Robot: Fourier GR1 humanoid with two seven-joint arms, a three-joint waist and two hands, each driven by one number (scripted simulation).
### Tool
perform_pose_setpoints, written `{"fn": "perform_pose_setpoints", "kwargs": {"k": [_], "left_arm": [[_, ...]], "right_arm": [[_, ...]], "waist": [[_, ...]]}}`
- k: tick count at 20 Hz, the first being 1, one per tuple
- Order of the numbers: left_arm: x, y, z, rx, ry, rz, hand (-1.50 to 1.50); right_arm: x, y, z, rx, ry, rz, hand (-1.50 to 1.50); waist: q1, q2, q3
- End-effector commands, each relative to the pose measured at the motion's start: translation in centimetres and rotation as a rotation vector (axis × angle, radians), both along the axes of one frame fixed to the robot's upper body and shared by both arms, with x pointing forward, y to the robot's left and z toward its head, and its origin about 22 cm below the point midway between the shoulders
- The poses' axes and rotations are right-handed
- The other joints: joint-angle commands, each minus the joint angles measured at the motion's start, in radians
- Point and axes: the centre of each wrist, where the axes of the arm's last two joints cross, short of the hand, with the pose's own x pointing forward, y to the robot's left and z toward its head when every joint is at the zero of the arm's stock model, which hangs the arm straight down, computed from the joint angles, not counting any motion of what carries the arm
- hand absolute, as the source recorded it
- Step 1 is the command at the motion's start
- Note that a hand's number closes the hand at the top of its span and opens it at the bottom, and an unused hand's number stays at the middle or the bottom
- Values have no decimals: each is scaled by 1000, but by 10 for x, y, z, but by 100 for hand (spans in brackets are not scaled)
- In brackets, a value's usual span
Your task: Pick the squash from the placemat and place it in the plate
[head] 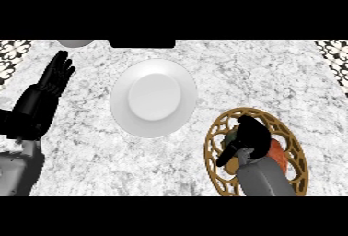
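Observation:
A white plate (153,97) lies on the marble counter at centre. To its lower right sits a round gold lattice placemat (288,138). My right hand (250,137) is over the placemat with its fingers curled down around the squash (277,151), of which only an orange-red patch and a greenish bit show beside the hand. Most of the squash is hidden by the hand. My left hand (46,92) rests open at the left edge, fingers straight and pointing up, holding nothing.
A grey round object (75,42) and a dark flat object (141,43) sit at the counter's far edge. Patterned black-and-white tiles (334,55) border the upper corners. Bare marble lies between the plate and the placemat.

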Motion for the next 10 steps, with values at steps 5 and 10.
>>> {"fn": "perform_pose_setpoints", "kwargs": {"k": [5, 10], "left_arm": [[6, -7, 5, -14, 0, -6, 0], [8, -15, 12, -12, -36, -53, 0]], "right_arm": [[20, -2, 6, -256, -150, -23, 150], [51, -70, 39, -238, -196, 557, 150]], "waist": [[3, 8, 5], [67, 43, 12]]}}
